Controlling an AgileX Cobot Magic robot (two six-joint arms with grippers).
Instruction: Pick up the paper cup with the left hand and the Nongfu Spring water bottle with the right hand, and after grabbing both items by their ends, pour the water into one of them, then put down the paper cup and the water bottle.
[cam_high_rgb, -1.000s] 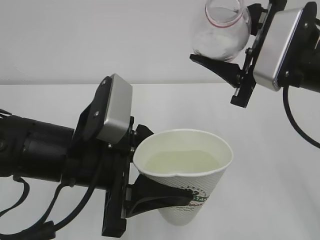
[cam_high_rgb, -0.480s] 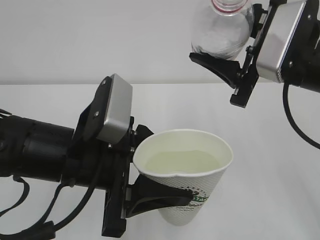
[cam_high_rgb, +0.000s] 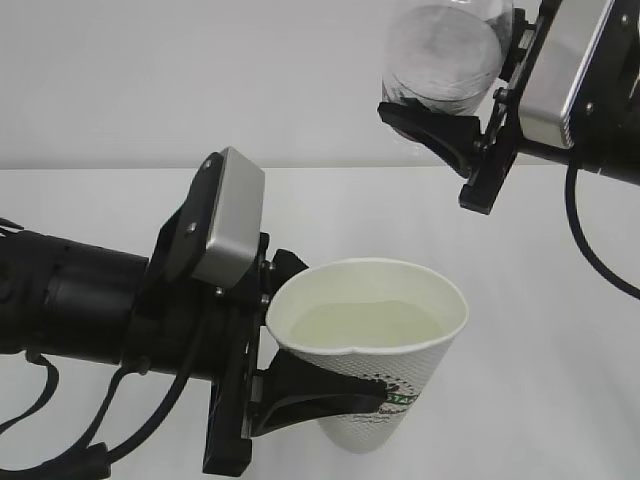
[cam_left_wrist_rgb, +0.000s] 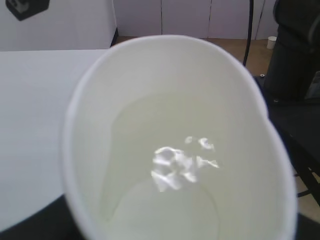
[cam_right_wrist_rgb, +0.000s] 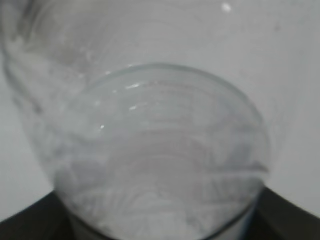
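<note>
Gripping the cup by its lower wall, the left gripper held it upright above the table, with water pooled inside. Up at the right, the right gripper clasped the clear bottle, which was raised well apart from the cup.

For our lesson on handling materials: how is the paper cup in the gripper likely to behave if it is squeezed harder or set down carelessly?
The paper cup probably has thin walls, so a harder squeeze from the left gripper could buckle it. It holds water, so it is likely heavier than it looks and may slosh. Its narrow base suggests that it could tip.
</note>
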